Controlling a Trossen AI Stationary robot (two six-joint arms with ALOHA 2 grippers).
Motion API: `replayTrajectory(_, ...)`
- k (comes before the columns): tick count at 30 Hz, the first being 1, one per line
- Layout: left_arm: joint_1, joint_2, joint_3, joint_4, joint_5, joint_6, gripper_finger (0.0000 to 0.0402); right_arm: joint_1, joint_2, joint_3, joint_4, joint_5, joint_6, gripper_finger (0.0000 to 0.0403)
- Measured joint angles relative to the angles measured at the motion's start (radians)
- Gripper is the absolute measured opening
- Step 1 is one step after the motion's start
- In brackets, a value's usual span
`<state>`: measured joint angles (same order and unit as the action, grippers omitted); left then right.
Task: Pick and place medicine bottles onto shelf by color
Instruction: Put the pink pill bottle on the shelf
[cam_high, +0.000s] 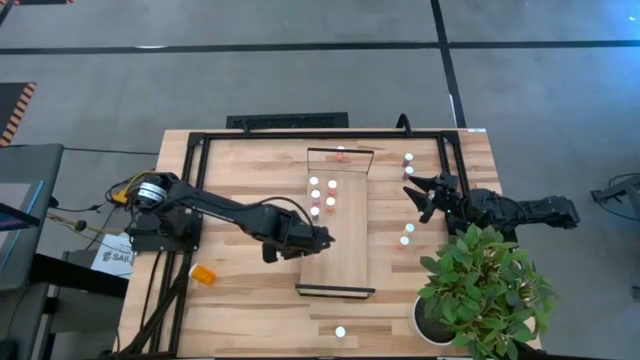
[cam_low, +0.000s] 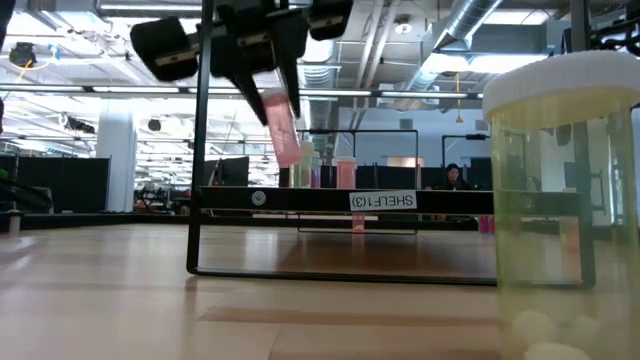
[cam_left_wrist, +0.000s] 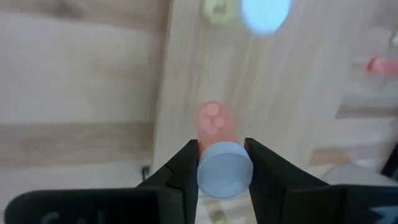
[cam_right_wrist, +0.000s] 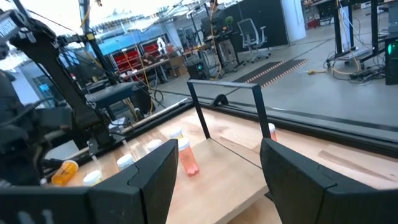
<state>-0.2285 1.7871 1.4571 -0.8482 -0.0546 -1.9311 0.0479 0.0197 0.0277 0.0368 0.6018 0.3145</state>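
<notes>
My left gripper (cam_high: 322, 238) hangs over the near half of the shelf (cam_high: 345, 255), shut on a pink medicine bottle (cam_low: 283, 130) with a white cap. Several white-capped bottles (cam_high: 322, 195) stand upright in a cluster on the shelf's far half. One more bottle (cam_high: 340, 153) stands at the far end rail. My right gripper (cam_high: 420, 195) waits open at the table's right side, with nothing between its fingers (cam_right_wrist: 155, 168). In the right wrist view a pink bottle (cam_right_wrist: 186, 158) stands on the shelf. My left gripper pinches the pink bottle at its white cap end (cam_left_wrist: 224, 169) between its two fingers (cam_left_wrist: 186, 165). The fingers come steeply from above. The pink body (cam_left_wrist: 214, 121) reaches past the fingertips toward the shelf. The bottle hangs tilted, clear of the shelf.
Loose bottles stand on the table right of the shelf (cam_high: 409, 165) (cam_high: 407, 235); one (cam_high: 340, 331) is near the front edge and fills the low view's right (cam_low: 560, 190). An orange bottle (cam_high: 202, 272) lies at the left. A potted plant (cam_high: 485, 290) fills the near right corner.
</notes>
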Motion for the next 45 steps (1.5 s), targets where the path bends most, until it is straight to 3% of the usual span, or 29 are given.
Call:
replayTrajectory(7,0.011,0.067,0.124,-0.118,-0.015,0.058,0.0085,0.000,0.000,0.000,0.000,0.000,0.000,0.0251)
replayTrajectory(15,0.065,0.271,0.390,-0.388,0.129,0.214,0.0085,0.000,0.000,0.000,-0.001,0.000,0.000,0.0251)
replayTrajectory(20,0.075,0.350,0.497,-0.457,0.140,0.275,0.0085,0.000,0.000,0.000,-0.001,0.000,0.000,0.0251)
replayTrajectory(30,0.078,0.360,0.505,-0.464,0.068,0.267,0.0099,0.000,0.000,0.000,0.000,0.000,0.000,0.0251)
replayTrajectory(45,0.100,0.391,0.503,-0.462,0.119,0.259,0.0102,0.000,0.000,0.000,-0.002,0.000,0.000,0.0251)
